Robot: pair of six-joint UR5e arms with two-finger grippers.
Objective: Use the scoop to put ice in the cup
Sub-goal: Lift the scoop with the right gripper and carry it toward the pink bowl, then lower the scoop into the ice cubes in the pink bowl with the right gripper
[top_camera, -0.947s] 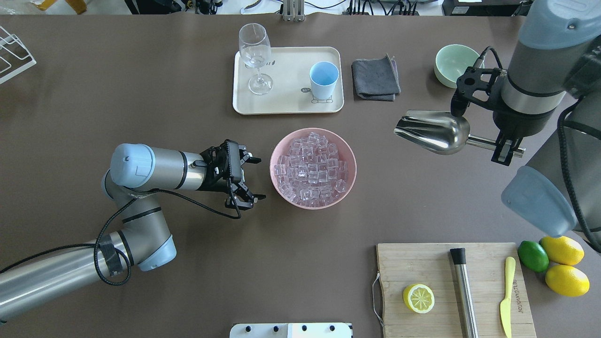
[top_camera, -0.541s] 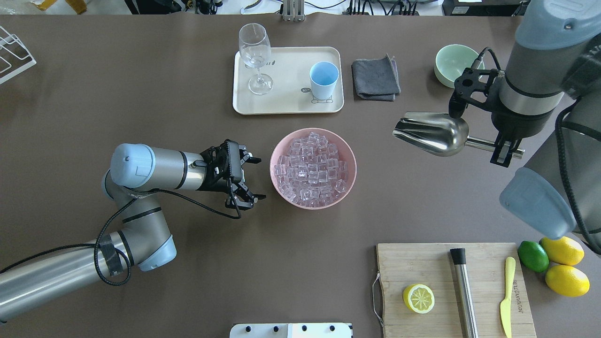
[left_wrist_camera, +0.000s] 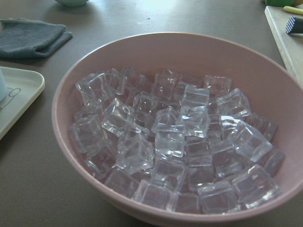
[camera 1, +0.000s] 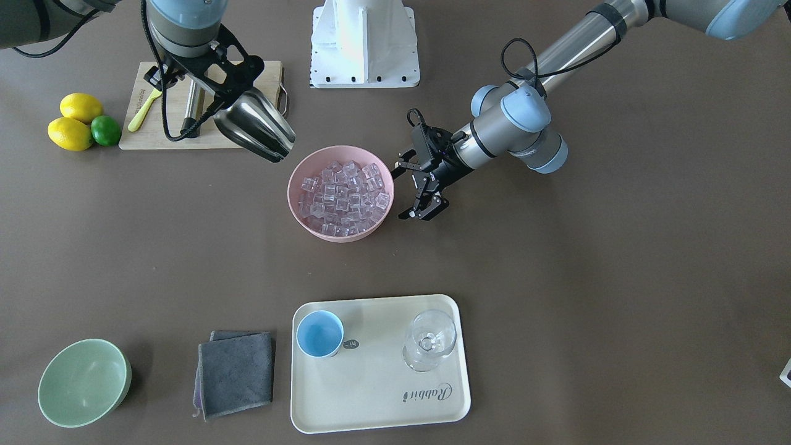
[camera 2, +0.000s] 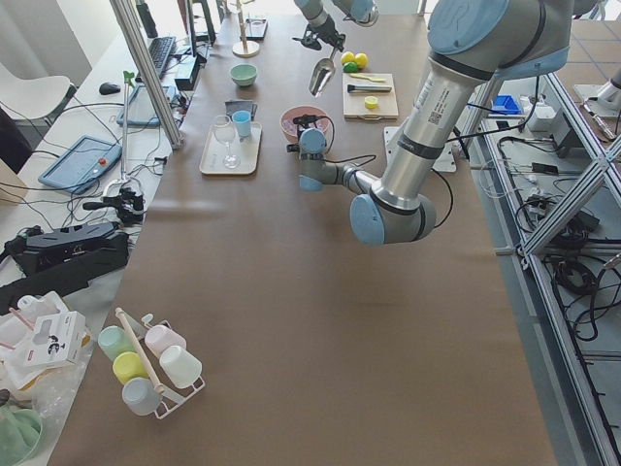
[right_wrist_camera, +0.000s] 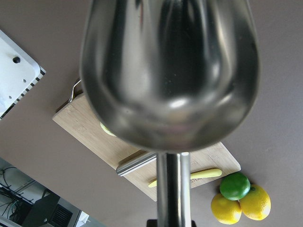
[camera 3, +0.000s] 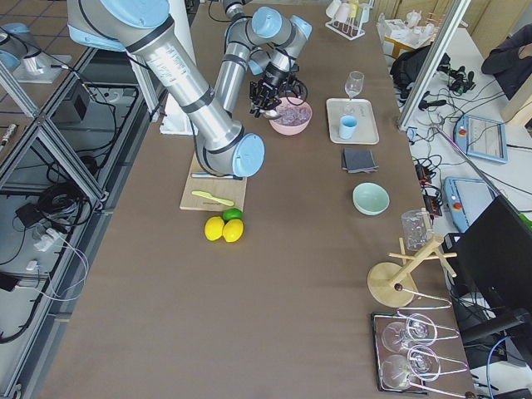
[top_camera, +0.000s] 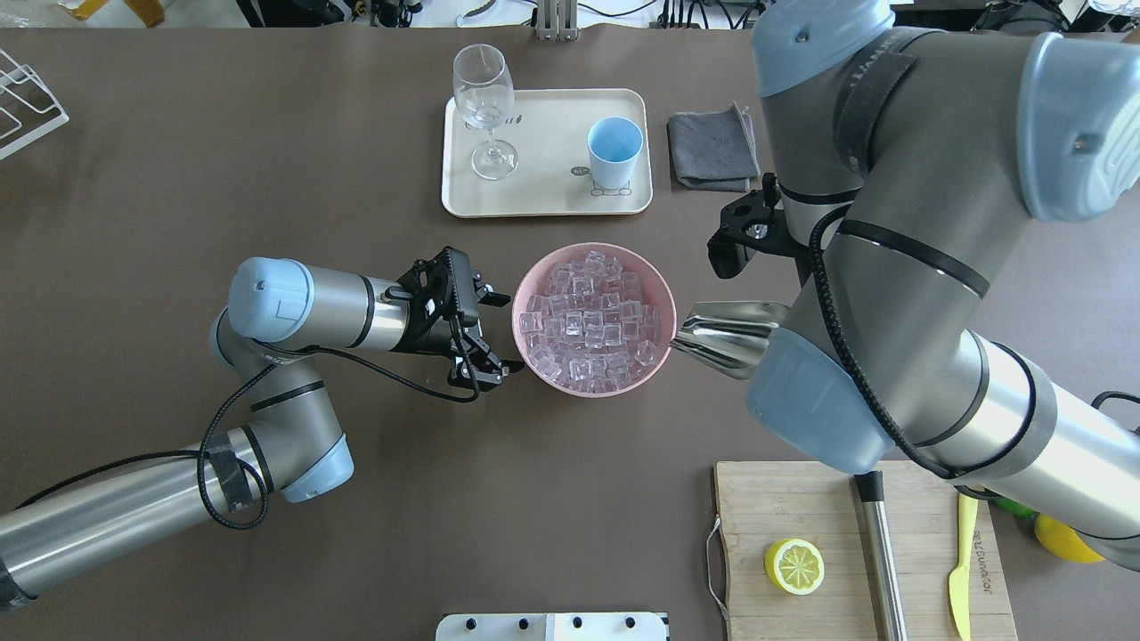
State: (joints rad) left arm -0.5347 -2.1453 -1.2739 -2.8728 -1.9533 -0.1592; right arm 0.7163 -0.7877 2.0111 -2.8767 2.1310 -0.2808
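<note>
The ice (top_camera: 592,320) fills a pink bowl (top_camera: 516,313) at mid-table; it also shows close in the left wrist view (left_wrist_camera: 175,137). The light blue cup (top_camera: 614,147) stands upright and empty on the cream tray (top_camera: 543,191). My right gripper (camera 1: 199,120) is shut on the handle of the steel scoop (top_camera: 726,336). The scoop is empty, tilted mouth-down just outside the bowl's right rim. In the overhead view my own arm hides the gripper. My left gripper (top_camera: 500,331) is open and empty, its jaws right at the bowl's left rim.
A wine glass (top_camera: 484,93) stands on the tray. A grey cloth (top_camera: 711,151) lies right of the tray. A cutting board (top_camera: 802,499) holds a lemon half (top_camera: 793,565), a steel cylinder (top_camera: 882,552) and a yellow knife (top_camera: 960,570). A green bowl (camera 1: 83,383) is at the far right.
My right arm has swung left and toward the robot, carrying the scoop to the bowl's right rim. My left gripper has moved a little right, up to the bowl.
</note>
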